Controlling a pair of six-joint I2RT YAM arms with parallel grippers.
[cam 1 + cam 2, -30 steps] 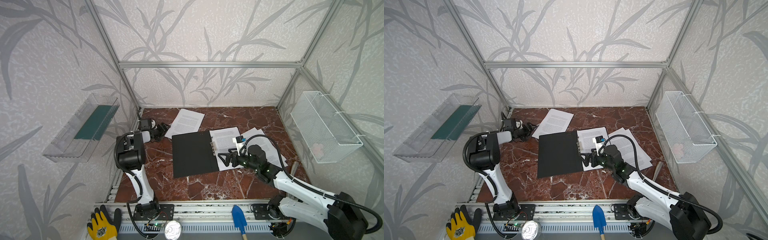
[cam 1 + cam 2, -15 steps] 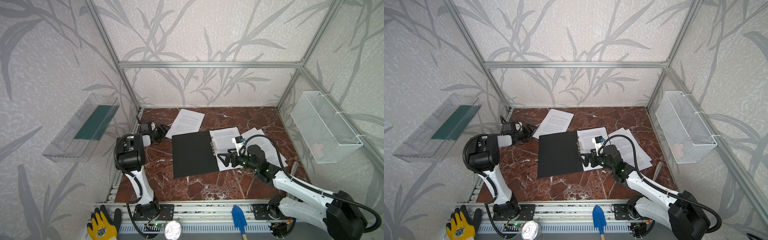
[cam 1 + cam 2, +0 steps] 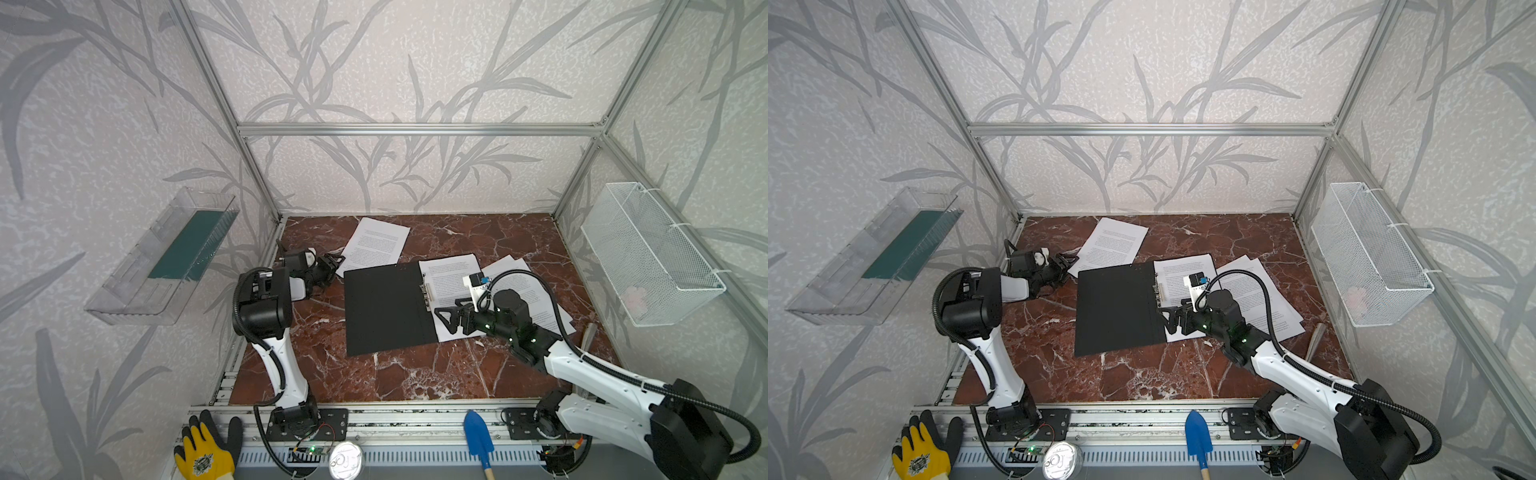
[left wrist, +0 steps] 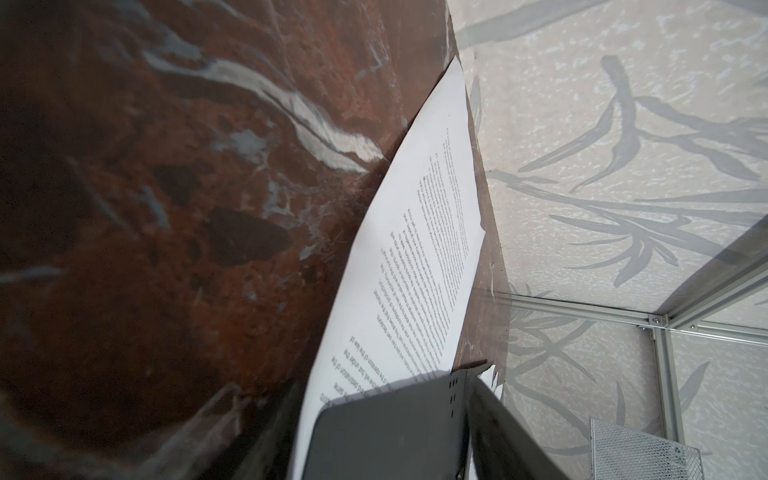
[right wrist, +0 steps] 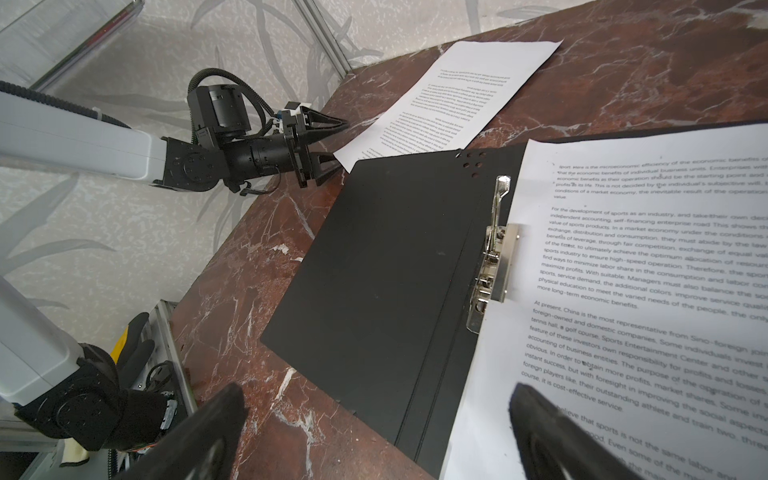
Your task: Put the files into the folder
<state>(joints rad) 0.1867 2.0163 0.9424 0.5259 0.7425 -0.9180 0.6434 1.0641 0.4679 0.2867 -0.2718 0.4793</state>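
The black folder (image 3: 386,309) lies open and flat in the middle of the red marble tabletop (image 3: 415,374). Its metal clip (image 5: 492,274) sits at the spine. One printed sheet (image 3: 451,278) rests on the folder's right half, its edge against the clip. More overlapping sheets (image 3: 536,291) lie fanned out past it on the right. A loose sheet (image 3: 376,245) lies toward the back wall, and its near edge meets the folder's far corner.

The right gripper (image 3: 444,322) hovers low over the spine with its claw spread wide and grasping nothing. One finger is over the printed sheet and the other is toward the bare cover.

The left gripper (image 5: 328,141) is at the loose sheet's near corner, its fingers parted one above the other. Whether the paper's edge lies between them cannot be told.

On the left wall hangs a clear tray (image 3: 137,286) that holds a dark green panel (image 3: 187,245). On the right wall hangs a white wire basket (image 3: 648,257).
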